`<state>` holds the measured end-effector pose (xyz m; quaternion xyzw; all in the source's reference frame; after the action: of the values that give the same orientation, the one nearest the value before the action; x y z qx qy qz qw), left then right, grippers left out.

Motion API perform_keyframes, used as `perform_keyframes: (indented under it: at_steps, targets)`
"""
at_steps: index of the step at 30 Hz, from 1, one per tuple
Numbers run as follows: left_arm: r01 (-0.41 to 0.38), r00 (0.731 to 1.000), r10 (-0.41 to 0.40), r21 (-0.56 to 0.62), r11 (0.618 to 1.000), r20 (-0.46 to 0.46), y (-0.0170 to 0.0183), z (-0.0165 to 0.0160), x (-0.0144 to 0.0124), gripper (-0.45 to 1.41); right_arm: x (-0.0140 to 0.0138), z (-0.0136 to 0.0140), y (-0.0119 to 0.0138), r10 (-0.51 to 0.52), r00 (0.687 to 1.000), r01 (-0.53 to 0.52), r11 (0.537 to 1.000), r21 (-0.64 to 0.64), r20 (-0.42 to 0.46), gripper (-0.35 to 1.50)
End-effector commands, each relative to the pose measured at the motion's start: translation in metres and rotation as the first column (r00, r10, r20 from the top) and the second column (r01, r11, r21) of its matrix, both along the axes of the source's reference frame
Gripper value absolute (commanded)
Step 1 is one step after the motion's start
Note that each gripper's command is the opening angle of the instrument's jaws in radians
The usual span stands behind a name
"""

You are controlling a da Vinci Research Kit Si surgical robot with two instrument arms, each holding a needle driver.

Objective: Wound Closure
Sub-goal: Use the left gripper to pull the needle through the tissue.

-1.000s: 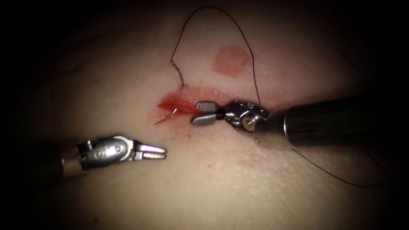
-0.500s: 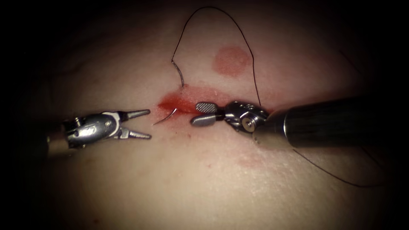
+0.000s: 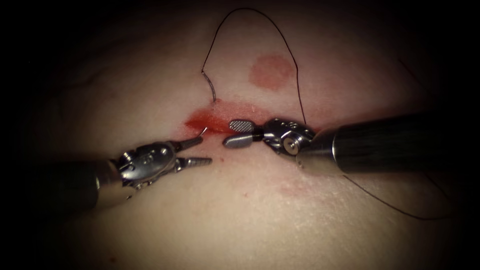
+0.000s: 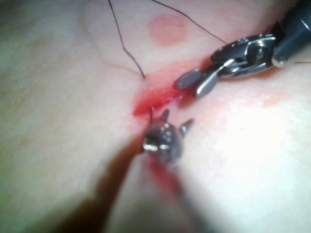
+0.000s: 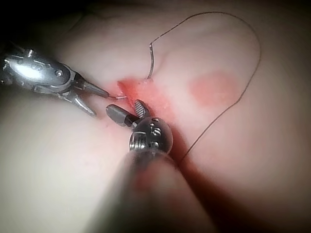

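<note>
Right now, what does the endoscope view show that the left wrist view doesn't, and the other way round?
Endoscope view: the thread arching whole, trailing under the right shaft. Left wrist view: the left gripper end-on, needle tip beside one jaw. Both: the needle in the tissue at the cut's left end, both ends out; the left gripper and right gripper open, holding nothing.

Needle (image 3: 212,90) in tissue (image 3: 240,215), between tools

- Needle (image 3: 212,90): thin, curved, dark; passes through the tissue (image 3: 240,215) under the cut (image 3: 210,121); its swaged end stands up above the cut, its tip emerges below
- Thread (image 3: 260,20): dark; arcs from the swaged end
</note>
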<state>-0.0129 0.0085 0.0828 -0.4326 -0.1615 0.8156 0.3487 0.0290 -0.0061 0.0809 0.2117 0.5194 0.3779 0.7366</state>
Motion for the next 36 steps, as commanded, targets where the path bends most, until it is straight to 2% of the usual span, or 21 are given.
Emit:
perform_keyframes:
  at_steps: [1,9,17,32,34,35,36]
  targets:
    - [-0.003,1.0,0.003,0.016,1.0,-0.016,-0.0001,0.0007,-0.0009,0.3,0.0005,0.0006,-0.0005,-0.001,1.0,0.001,1.0,0.002,-0.002,1.48]
    - [0.048,0.994,-0.044,0.032,0.998,-0.1,0.0024,0.0015,-0.0003,0.32,0.0004,0.0005,-0.0006,-0.003,1.0,0.003,1.0,0.002,-0.002,1.48]
    - [0.077,0.985,-0.071,0.033,0.996,-0.155,0.0022,0.0019,0.0008,0.3,0.0,0.0005,-0.0006,-0.006,1.0,0.006,1.0,0.003,-0.004,1.48]
    - [-0.027,0.976,0.042,0.07,0.997,-0.215,0.0008,0.0077,0.0008,0.15,0.0,0.0002,-0.0009,-0.006,1.0,0.006,1.0,0.004,-0.005,1.48]
    - [-0.035,0.974,0.052,0.081,0.996,-0.222,0.0005,0.0082,0.0009,0.09,0.0,0.0002,-0.001,-0.006,1.0,0.006,1.0,0.004,-0.004,1.48]
    - [-0.04,0.973,0.058,0.083,0.996,-0.224,0.0004,0.0083,0.0009,0.01,0.0,0.0002,-0.001,-0.006,1.0,0.006,1.0,0.004,-0.005,1.48]
    - [-0.044,0.973,0.062,0.086,0.995,-0.224,0.0003,0.0083,0.001,-0.22,0.0,0.0002,-0.0011,-0.006,1.0,0.006,1.0,0.004,-0.004,1.48]
